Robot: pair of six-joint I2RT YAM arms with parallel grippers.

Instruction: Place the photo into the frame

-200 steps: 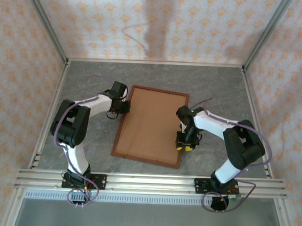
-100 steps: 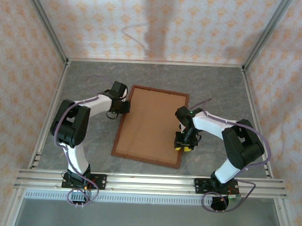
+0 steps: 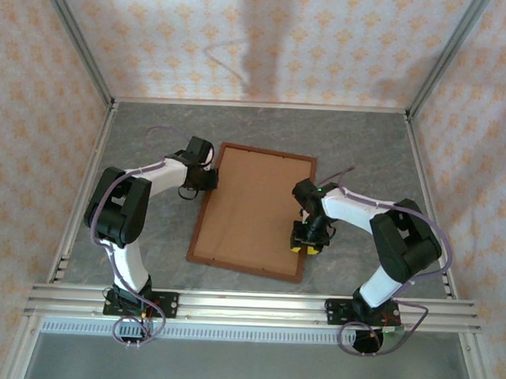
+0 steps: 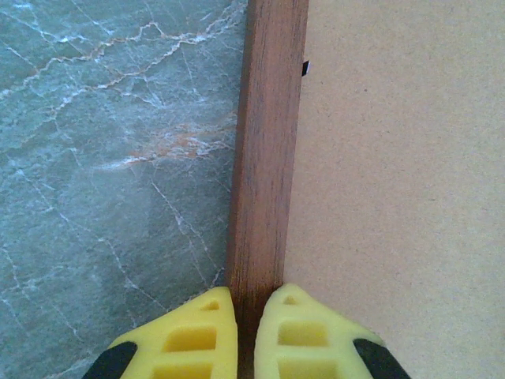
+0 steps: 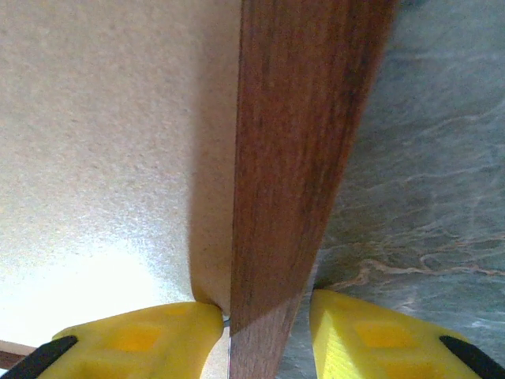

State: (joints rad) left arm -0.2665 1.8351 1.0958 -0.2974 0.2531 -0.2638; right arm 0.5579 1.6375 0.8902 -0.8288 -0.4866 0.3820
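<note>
The frame [image 3: 199,229] lies mid-surface [image 3: 356,144], backing board [image 3: 252,206] inside it, left pincer [image 3: 211,181] on its left rail, right pincer [image 3: 305,246] astride the right.

Grained wooden frame [image 4: 264,158] — matt fibrous backing board [image 4: 394,197] — marbled tabletop [image 4: 118,158]

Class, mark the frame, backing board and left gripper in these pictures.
frame [image 4: 264,142]: left wrist view, middle of its wooden rail.
backing board [image 3: 252,210]: top external view, centre of its brown face.
left gripper [image 4: 251,298]: left wrist view, between its yellow fingertips.
</note>
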